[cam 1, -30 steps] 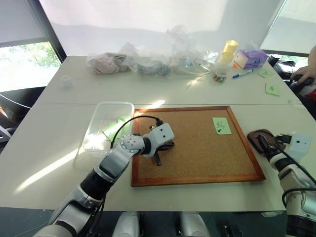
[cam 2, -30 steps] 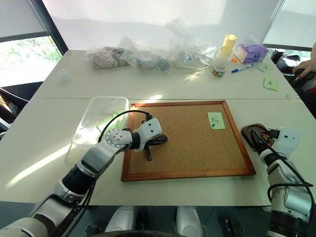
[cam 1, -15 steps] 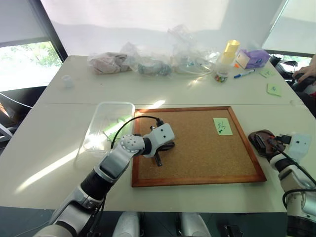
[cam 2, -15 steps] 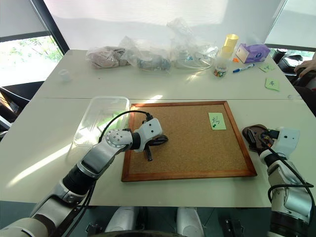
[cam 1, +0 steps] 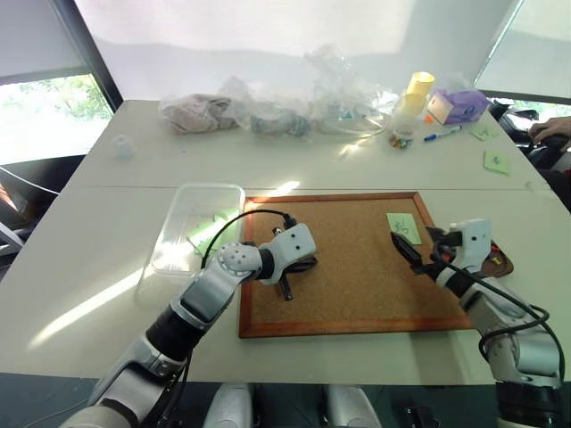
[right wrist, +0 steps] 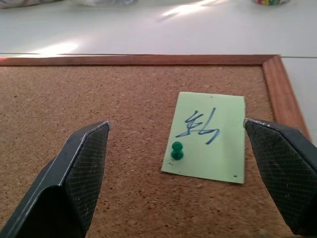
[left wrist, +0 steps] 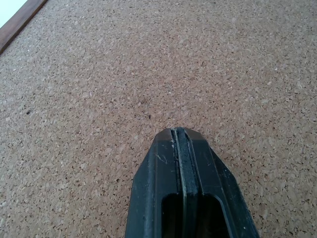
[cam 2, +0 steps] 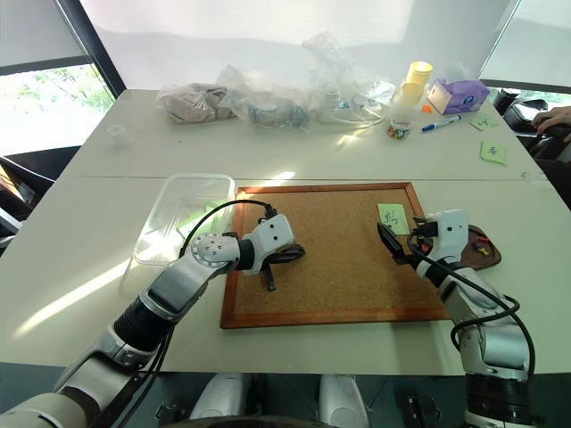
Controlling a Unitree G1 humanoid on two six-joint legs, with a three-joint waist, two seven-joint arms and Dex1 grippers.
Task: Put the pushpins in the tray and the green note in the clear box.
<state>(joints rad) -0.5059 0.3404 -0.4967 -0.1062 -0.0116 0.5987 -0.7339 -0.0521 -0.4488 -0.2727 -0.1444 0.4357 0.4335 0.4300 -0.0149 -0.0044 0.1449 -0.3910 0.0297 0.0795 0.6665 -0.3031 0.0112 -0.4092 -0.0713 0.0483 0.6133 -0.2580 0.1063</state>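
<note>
Right hand [right wrist: 176, 163] wide open, fingers straddling small light-green square paper note [right wrist: 207, 137], not touching it yet. Note flat on large wood-framed cork board [cam 1: 357, 308], near board's far right corner, held by one small green-headed pushpin [right wrist: 176, 151] at its lower left part. Left hand [left wrist: 181, 148] pressed shut, empty, tip resting on or just above bare cork in board's left part, well apart from note.

Small dark brown shallow tray [cam 2: 489, 252] on white worktop [cam 1: 98, 267] just right of board, partly hidden behind right hand; red and yellow specks inside, likely pins already dropped. Transparent rigid plastic box [cam 1: 192, 227] just left of board, greenish paper seen through it.

Risks, judged: closing on paper rather than pin head likely to tear or crumple note, pin still stuck. Pin tiny, easy to slip from broad finger pads or flick off the worktop. Pulling pin at a slant could drag note along. Carrying note to box means crossing left arm's spot: collision possible.

Writing: dark blue scribble on note, not legible. No brands readable.
</note>
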